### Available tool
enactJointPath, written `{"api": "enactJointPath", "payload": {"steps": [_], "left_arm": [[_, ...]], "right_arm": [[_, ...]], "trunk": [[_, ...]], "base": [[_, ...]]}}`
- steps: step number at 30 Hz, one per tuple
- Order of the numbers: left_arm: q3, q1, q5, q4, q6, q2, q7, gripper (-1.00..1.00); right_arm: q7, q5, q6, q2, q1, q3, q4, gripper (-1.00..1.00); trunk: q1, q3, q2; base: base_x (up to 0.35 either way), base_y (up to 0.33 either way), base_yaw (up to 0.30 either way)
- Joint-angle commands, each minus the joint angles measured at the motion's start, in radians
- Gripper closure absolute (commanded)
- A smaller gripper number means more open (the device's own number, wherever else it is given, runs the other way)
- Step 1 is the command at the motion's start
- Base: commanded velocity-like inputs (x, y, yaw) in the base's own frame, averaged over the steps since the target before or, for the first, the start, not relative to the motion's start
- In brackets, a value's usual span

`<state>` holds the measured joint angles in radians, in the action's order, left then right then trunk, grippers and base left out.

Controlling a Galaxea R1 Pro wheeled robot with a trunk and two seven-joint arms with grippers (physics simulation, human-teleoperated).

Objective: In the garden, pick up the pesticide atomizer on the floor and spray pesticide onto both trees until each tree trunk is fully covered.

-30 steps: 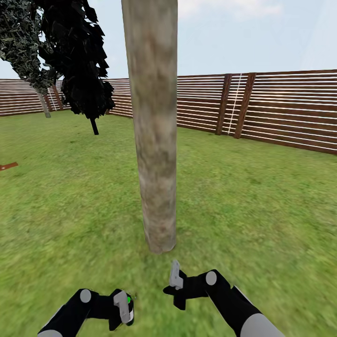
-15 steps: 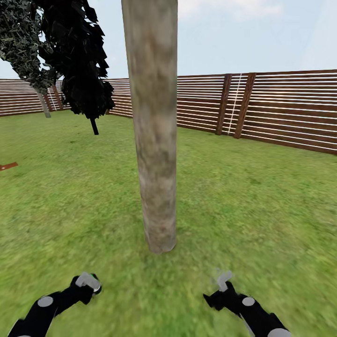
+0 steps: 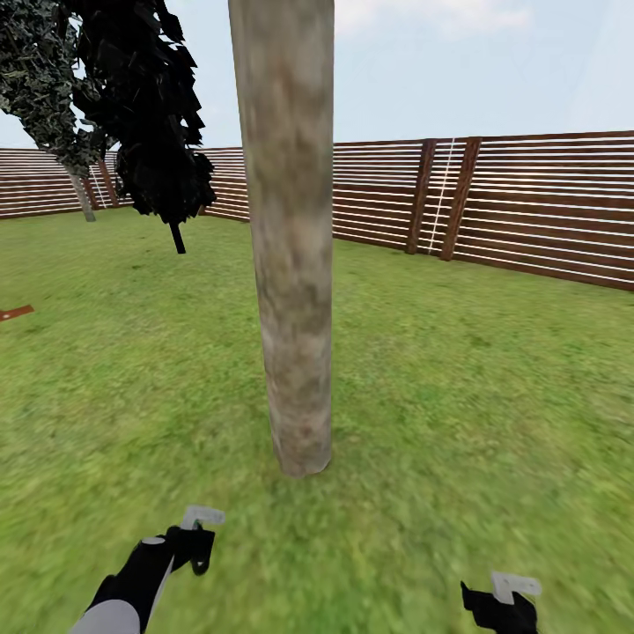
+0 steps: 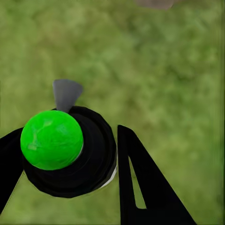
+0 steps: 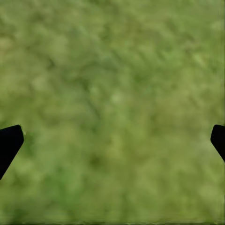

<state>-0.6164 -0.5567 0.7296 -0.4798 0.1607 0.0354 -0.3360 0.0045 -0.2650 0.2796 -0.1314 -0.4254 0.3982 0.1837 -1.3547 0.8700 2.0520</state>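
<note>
The left gripper [image 4: 70,154] clamps the pesticide atomizer [image 4: 65,150] (green spot facing the wrist camera) over the floor [image 3: 493,396], near the tree trunk [image 3: 291,264]. The right gripper [image 5: 112,140] hangs spread wide over grass, nothing between its fingers.

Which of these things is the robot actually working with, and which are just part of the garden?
For the job:
- spray bottle, held between the left gripper's fingers
- thick tree trunk
- grass

Just there:
- wooden fence
- black-leaved tree
- right gripper, open over grass
</note>
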Motion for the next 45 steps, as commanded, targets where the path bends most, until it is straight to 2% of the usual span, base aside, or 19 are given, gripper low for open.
{"api": "enactJointPath", "payload": {"steps": [1, 16, 18, 19, 26, 28, 30, 32, 37, 39, 45], "left_arm": [[-0.001, -0.005, 0.001, -0.001, 0.011, 0.001, 0.0, 1.0], [0.004, -0.007, 0.004, -0.003, 0.027, 0.009, -0.001, 1.0], [0.004, -0.015, 0.004, -0.004, 0.097, 0.013, -0.002, 1.0], [0.004, -0.055, 0.004, -0.004, 0.162, 0.013, -0.002, 1.0], [0.004, -0.112, 0.002, 0.003, 0.235, 0.014, -0.005, 1.0], [0.004, -0.156, 0.001, 0.012, 0.307, 0.014, -0.002, 1.0], [0.004, -0.174, 0.001, 0.02, 0.327, 0.023, -0.001, 1.0], [0.004, -0.197, 0.002, 0.046, 0.334, 0.042, -0.004, 1.0], [0.004, -0.199, 0.002, 0.078, 0.334, 0.051, -0.021, 1.0], [0.005, -0.199, 0.005, 0.102, 0.33, 0.068, -0.025, 1.0], [0.011, -0.193, 0.01, 0.096, 0.329, 0.06, -0.025, 1.0]], "right_arm": [[0.0, 0.001, 0.007, 0.001, 0.0, 0.0, -0.007, -1.0], [0.0, 0.001, 0.016, 0.001, 0.001, 0.0, -0.015, -1.0], [0.0, 0.001, 0.016, 0.001, 0.001, 0.0, -0.015, -1.0], [0.0, 0.001, 0.016, 0.001, 0.001, 0.0, -0.015, -1.0], [0.0, 0.001, 0.016, 0.001, 0.001, 0.001, -0.015, -1.0], [0.0, 0.001, 0.016, 0.001, 0.001, 0.001, -0.015, -1.0], [0.0, 0.001, 0.016, 0.001, 0.001, 0.001, -0.015, -1.0], [0.0, 0.001, 0.016, 0.001, 0.001, 0.001, -0.015, -1.0], [0.0, 0.001, 0.016, 0.001, 0.001, 0.001, -0.015, -1.0], [0.0, 0.001, 0.016, 0.001, 0.001, 0.001, -0.015, -1.0], [0.0, 0.001, 0.016, 0.001, 0.001, 0.001, -0.015, -1.0]], "trunk": [[0.0, 0.0, 0.0], [0.0, 0.0, 0.0], [0.0, 0.0, 0.0], [0.0, 0.0, 0.0], [0.0, 0.0, 0.0], [0.0, 0.0, 0.0], [0.0, 0.0, 0.0], [0.0, 0.0, 0.0], [0.0, 0.0, 0.0], [0.0, 0.0, 0.0], [0.0, 0.0, 0.0]], "base": [[0.0, 0.0, 0.0], [0.025, 0.0, 0.0], [0.314, 0.0, -0.04], [0.287, 0.0, -0.256], [0.05, 0.0, -0.183], [0.001, 0.0, -0.007], [0.0, 0.0, -0.002], [0.0, 0.0, 0.0], [0.0, 0.0, 0.0], [0.0, 0.0, 0.0], [-0.091, 0.058, -0.049]]}}
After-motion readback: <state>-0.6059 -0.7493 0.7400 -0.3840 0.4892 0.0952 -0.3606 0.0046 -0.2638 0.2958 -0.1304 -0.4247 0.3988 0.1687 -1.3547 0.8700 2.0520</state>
